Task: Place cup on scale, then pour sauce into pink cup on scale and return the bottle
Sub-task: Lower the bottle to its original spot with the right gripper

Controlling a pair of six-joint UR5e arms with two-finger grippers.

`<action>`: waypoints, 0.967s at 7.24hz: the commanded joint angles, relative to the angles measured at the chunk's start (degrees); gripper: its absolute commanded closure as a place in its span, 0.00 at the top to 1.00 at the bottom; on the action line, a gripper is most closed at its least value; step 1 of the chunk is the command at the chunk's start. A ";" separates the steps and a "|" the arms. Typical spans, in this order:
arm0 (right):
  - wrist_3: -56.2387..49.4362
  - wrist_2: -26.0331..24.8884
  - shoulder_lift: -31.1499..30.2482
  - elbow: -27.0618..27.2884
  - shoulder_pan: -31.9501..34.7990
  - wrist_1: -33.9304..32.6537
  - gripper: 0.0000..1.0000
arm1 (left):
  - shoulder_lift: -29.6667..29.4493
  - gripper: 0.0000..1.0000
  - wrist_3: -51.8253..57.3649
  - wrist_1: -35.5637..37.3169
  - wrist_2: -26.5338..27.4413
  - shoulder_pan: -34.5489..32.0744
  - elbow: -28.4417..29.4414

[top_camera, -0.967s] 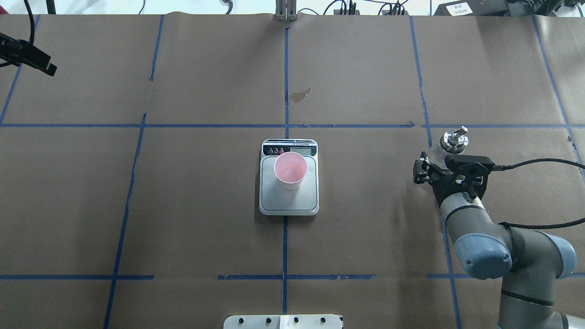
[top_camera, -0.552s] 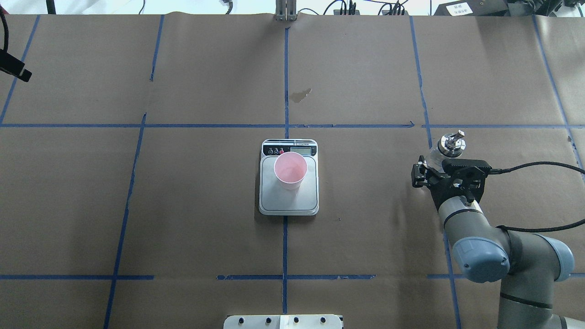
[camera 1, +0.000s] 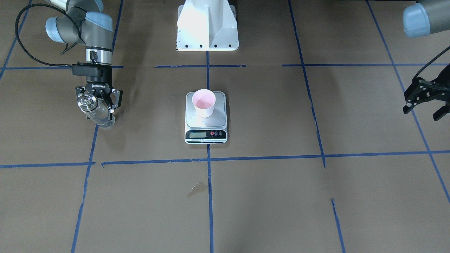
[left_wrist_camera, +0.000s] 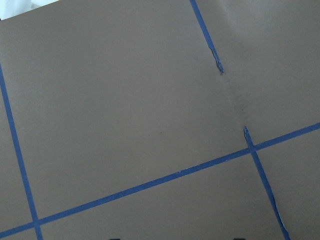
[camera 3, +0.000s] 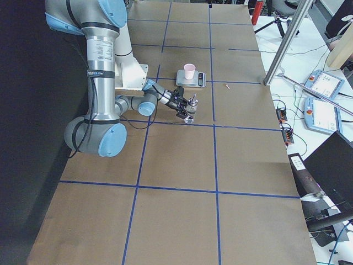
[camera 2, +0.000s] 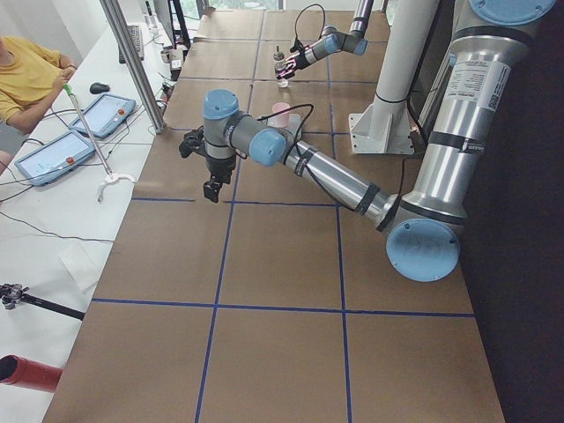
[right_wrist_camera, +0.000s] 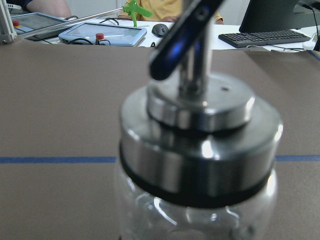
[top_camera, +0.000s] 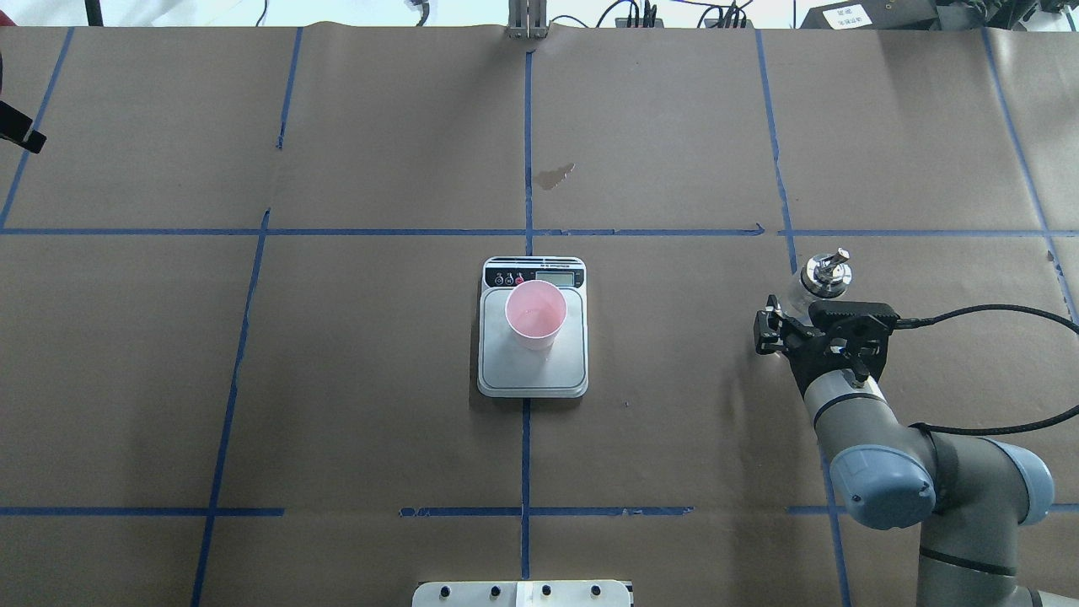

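The pink cup point(top_camera: 535, 314) stands upright on the steel scale point(top_camera: 533, 375) at the table's middle; they also show in the front view, cup point(camera 1: 203, 102) on scale point(camera 1: 206, 135). My right gripper point(camera 1: 97, 106) is shut on the clear glass bottle point(camera 1: 102, 117) with its silver pourer cap point(top_camera: 828, 272), upright and low over the table to the right of the scale. The right wrist view shows the cap close up point(right_wrist_camera: 200, 150). Clear sauce is not distinguishable in the glass. My left gripper point(camera 1: 423, 111) is open and empty, far out on the left side.
A brown stain point(top_camera: 554, 175) marks the paper beyond the scale. The white robot base point(camera 1: 207, 24) stands at the near edge. Blue tape lines cross the brown paper. A person in yellow point(camera 2: 26, 75) sits by tablets at the far table.
My right gripper has drawn the bottle slightly back towards the robot and lower. My left gripper has slid further out past the overhead view's left edge.
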 commanded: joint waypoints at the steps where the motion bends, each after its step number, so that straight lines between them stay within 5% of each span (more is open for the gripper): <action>1: 0.06 -1.02 -0.08 -0.14 -0.60 0.00 0.89 | 0.00 0.81 0.01 0.02 0.01 -0.05 0.08; 2: 0.06 -1.82 -0.08 0.03 -1.22 0.09 1.00 | 0.00 0.81 0.01 0.02 0.01 -0.05 0.08; 5: 0.06 -1.30 -0.78 1.25 -4.20 0.09 1.00 | 0.00 0.82 0.01 0.02 0.01 -0.05 0.08; 7: -0.03 6.64 -7.17 7.03 -5.97 0.00 1.00 | 0.00 0.82 0.01 0.02 0.01 -0.05 0.25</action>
